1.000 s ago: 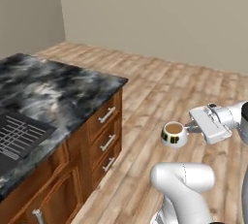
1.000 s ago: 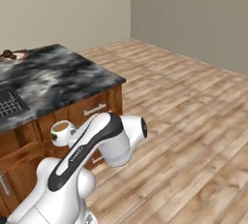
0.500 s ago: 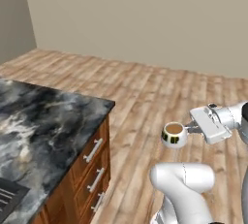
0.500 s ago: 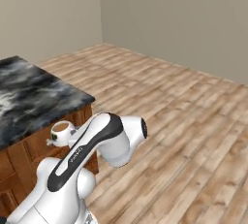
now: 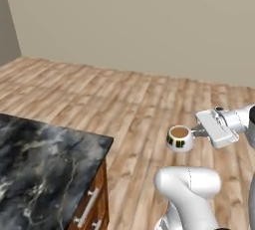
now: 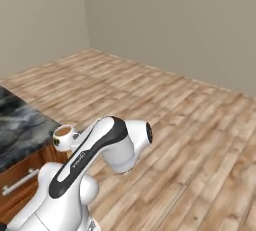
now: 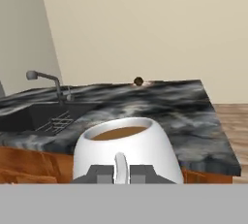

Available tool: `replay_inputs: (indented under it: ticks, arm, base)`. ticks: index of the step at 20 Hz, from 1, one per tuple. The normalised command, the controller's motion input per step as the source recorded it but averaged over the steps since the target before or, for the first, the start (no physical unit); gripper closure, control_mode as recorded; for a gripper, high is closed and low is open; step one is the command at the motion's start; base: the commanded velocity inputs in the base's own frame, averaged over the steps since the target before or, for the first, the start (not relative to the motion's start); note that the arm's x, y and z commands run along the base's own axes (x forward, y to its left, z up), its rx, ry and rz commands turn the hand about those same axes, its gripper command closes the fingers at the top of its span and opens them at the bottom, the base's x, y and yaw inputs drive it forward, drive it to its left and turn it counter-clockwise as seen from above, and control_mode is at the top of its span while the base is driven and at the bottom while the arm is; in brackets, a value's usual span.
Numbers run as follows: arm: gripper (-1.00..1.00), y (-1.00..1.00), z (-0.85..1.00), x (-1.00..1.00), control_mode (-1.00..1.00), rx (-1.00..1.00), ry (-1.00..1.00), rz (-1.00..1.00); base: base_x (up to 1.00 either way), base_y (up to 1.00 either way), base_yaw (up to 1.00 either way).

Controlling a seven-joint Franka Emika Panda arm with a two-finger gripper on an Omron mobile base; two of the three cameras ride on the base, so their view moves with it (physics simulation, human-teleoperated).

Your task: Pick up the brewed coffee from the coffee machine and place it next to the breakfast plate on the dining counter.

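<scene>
The brewed coffee [image 5: 179,138], a small white cup with a dark-and-yellow band and brown liquid, hangs in the air over the wooden floor. My gripper [image 5: 195,133] is shut on its small handle from the right. In the hand view the cup [image 7: 127,146] sits close up, its handle pinched between my two fingertips [image 7: 99,173]. The cup [image 6: 64,135] also peeks out from behind my upper arm in the right base view. The coffee machine is out of view; the breakfast plate shows at the counter's far edge. A dark veined marble counter [image 5: 45,162] lies to the left; it is the dining counter.
The marble counter [image 7: 193,116] sits on a brown wood cabinet with drawer handles [image 5: 88,205] and holds a sink [image 7: 46,116] with a tap [image 7: 48,80]. A small brown round thing [image 7: 138,81] rests at its far edge. Bare wooden floor [image 6: 190,125] runs to beige walls.
The whole picture has shifted in both base views, so the camera moved: the counter slid left and largely out of frame. The cup stays gripped in the same place relative to me.
</scene>
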Motion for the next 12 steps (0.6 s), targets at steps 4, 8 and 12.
replay_inputs:
  ticks: [4,8,12]
  arm:
    - [1.00,0.00,0.00,0.00,1.00,0.00,0.00,0.00]
    - [1.00,0.00,0.00,0.00,1.00,0.00,0.00,0.00]
    - [1.00,0.00,0.00,0.00,1.00,0.00,0.00,0.00]
  base:
    - [1.00,-0.16,0.05]
    - [1.00,-0.18,0.22]
    - [1.00,-0.05,0.44]
